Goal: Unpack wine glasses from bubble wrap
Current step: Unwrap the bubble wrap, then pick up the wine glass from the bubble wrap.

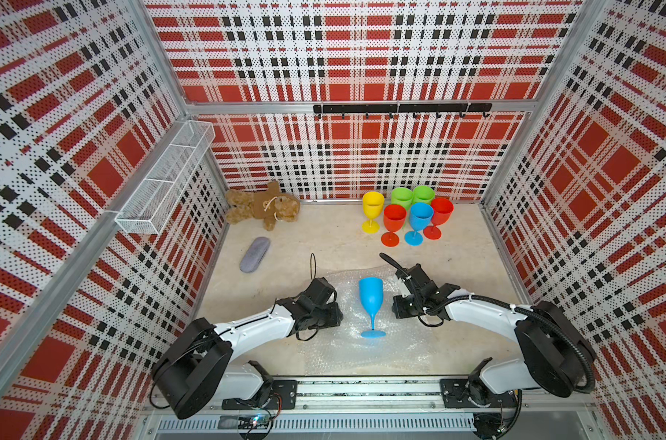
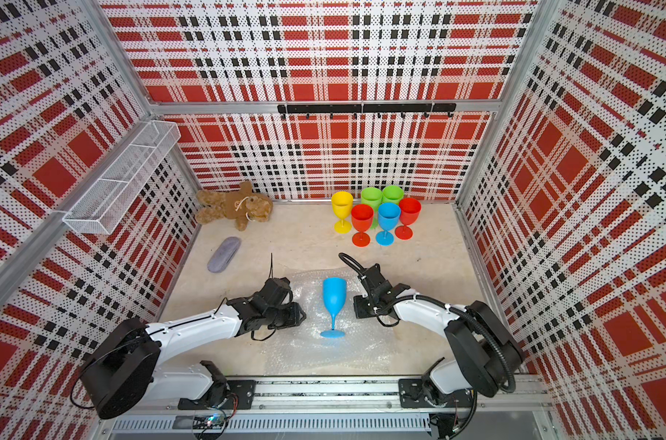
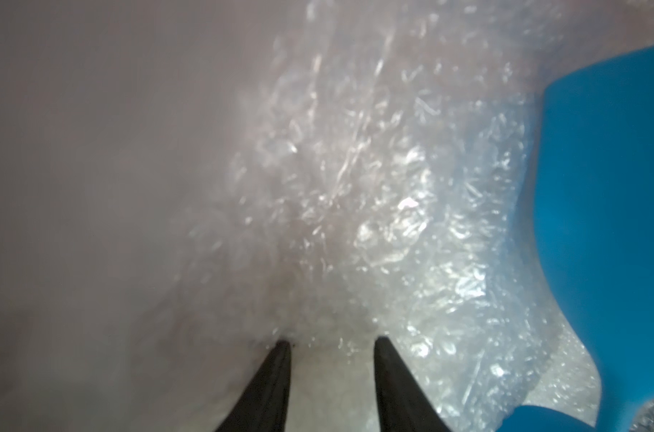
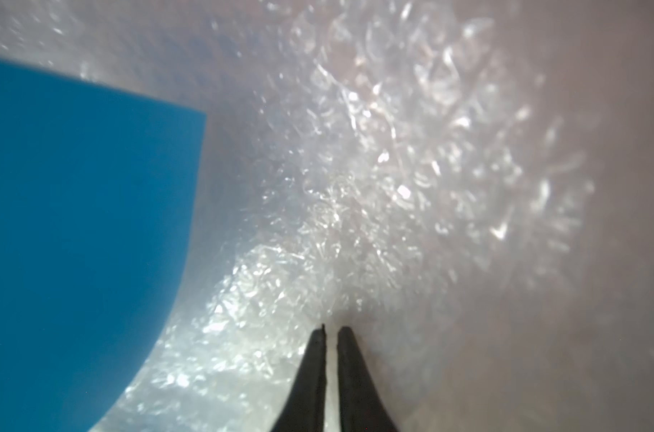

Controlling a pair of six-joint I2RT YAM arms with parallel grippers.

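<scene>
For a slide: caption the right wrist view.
Right end effector, barely open, tips at bubble wrap beside the blue goblet.

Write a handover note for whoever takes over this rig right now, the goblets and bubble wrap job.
Hands: left hand open, tips at the bubble wrap, holding nothing; right hand barely parted, nothing visibly held.
The blue goblet lies uncovered on the spread wrap between the hands.
Done: six goblets stand upright at the back.
Left: stand the blue goblet with them.
</scene>
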